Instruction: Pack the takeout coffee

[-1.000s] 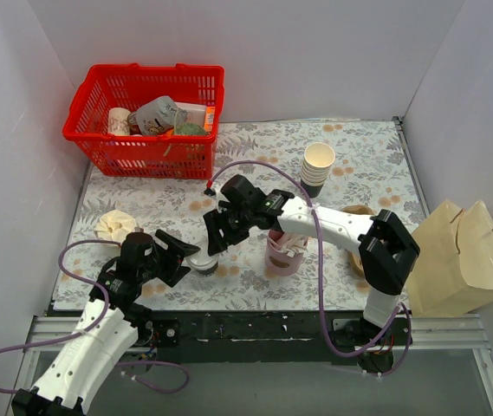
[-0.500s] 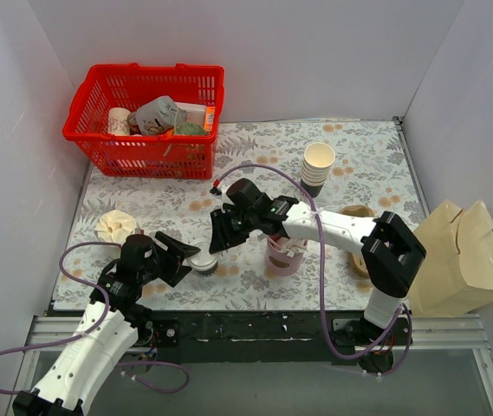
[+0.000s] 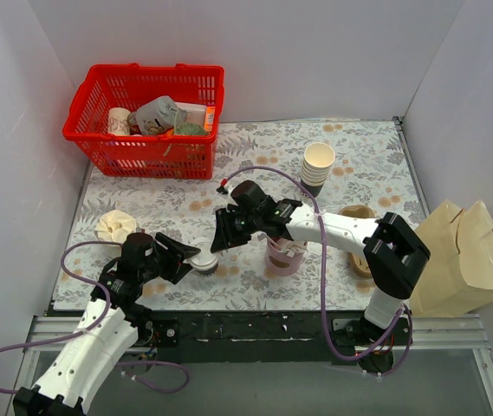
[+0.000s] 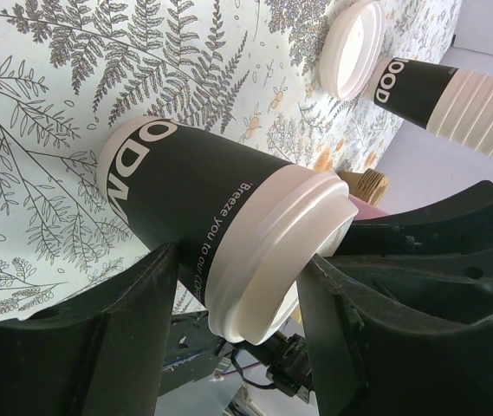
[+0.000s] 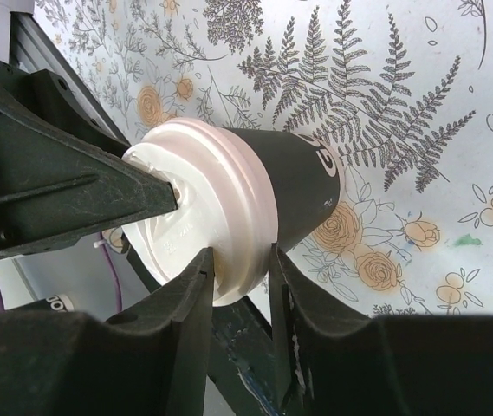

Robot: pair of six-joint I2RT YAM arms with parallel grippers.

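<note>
The black paper cup with white plastic lid stands on the floral surface. The right tool clamps the lid rim, probably to seat it. The left tool straddles the cup body, apparently to steady it; whether it grips cannot be told.

Bright, even, diffuse light fills the top view. The patterned surface is crisp, with only soft, short shadows under the arms and beside the red basket. Both wrist views are sharp on the fern print. In the right wrist view the white lid of the takeout coffee is nearly washed out, with a faint pink cast. The right claw and left claw read as near-black, soft-edged masses close to the lens.
</note>
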